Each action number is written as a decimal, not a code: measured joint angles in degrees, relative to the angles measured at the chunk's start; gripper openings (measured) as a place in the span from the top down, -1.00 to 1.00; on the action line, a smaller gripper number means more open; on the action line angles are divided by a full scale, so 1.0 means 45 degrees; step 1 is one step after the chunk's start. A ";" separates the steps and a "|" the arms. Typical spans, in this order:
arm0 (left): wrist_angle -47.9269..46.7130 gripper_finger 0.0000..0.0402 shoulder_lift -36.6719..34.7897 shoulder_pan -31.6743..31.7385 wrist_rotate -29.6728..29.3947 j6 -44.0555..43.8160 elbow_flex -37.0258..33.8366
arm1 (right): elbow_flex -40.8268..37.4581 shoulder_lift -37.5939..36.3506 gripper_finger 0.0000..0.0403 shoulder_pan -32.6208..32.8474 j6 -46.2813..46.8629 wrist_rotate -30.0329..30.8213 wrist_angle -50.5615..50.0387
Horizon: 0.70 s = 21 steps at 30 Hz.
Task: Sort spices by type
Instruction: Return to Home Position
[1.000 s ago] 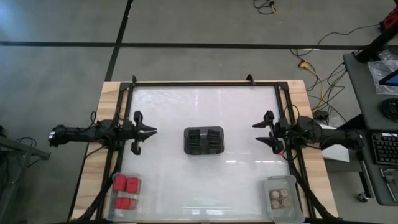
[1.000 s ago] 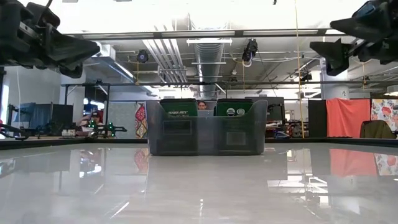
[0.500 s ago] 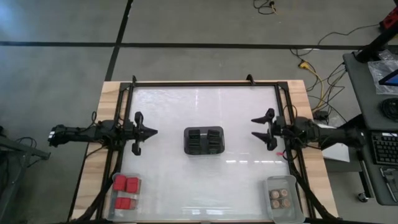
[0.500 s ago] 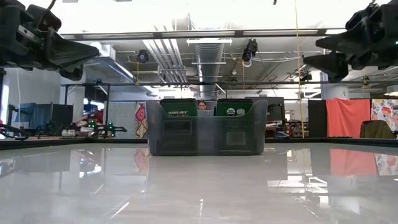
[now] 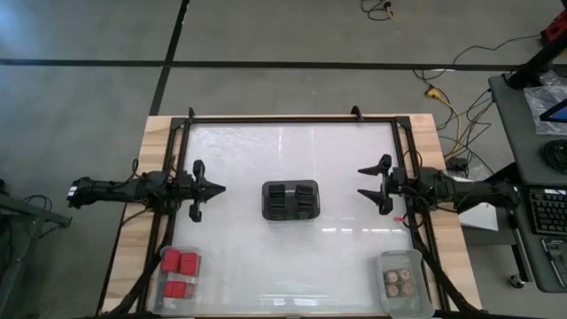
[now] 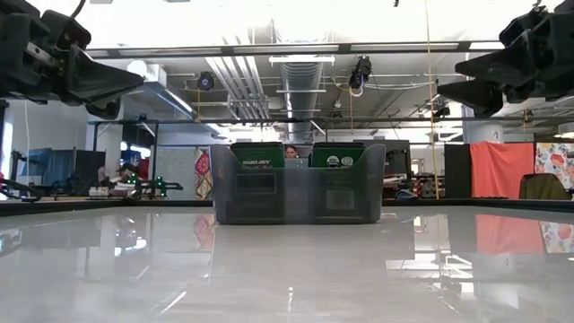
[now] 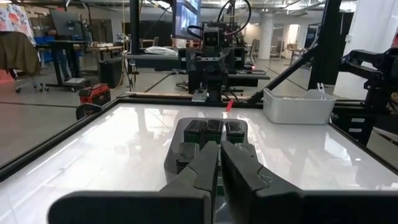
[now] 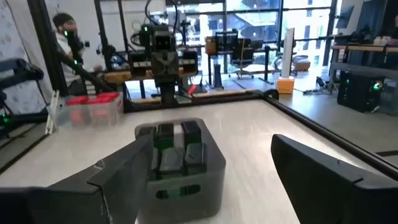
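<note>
The red boxy spices (image 5: 180, 272) sit in a clear bin at the table's near left corner, and show far off in the right wrist view (image 8: 93, 102). The round jars with tan tops (image 5: 400, 282) stand in a clear bin at the near right corner. My left gripper (image 5: 220, 188) (image 7: 219, 167) hovers left of the dark slotted holder (image 5: 291, 201), shut and empty. My right gripper (image 5: 367, 182) (image 8: 205, 168) hovers right of the holder, open and empty. Both point at the holder from above table height (image 6: 139, 79) (image 6: 457, 79).
The dark holder (image 6: 298, 184) (image 7: 208, 138) (image 8: 180, 163) stands at the table's middle with dark items in its slots. A black frame (image 5: 292, 119) runs round the white tabletop. The right clear bin (image 7: 297, 106) shows beyond the holder. Bare tabletop lies between holder and bins.
My right gripper has turned about its wrist, so its two fingers now lie nearly level, and it has shifted slightly toward the holder. The left gripper and the spices have stayed where they were.
</note>
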 joint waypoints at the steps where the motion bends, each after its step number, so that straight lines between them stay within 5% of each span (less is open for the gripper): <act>1: 0.0000 0.98 0.0019 0.0000 0.0005 0.0000 0.0000 | 0.0000 0.0007 -0.58 0.0000 -0.0098 0.0000 -0.0090; 12: -0.0010 0.98 0.0140 -0.0005 0.0000 0.0000 -0.0005 | 0.0000 0.0522 -0.56 0.0000 -0.1088 -0.0038 -0.0801; 21: -0.0020 0.98 0.0141 -0.0005 0.0000 0.0000 0.0015 | 0.0000 0.0879 -0.46 0.0000 0.0511 -0.0012 -0.0830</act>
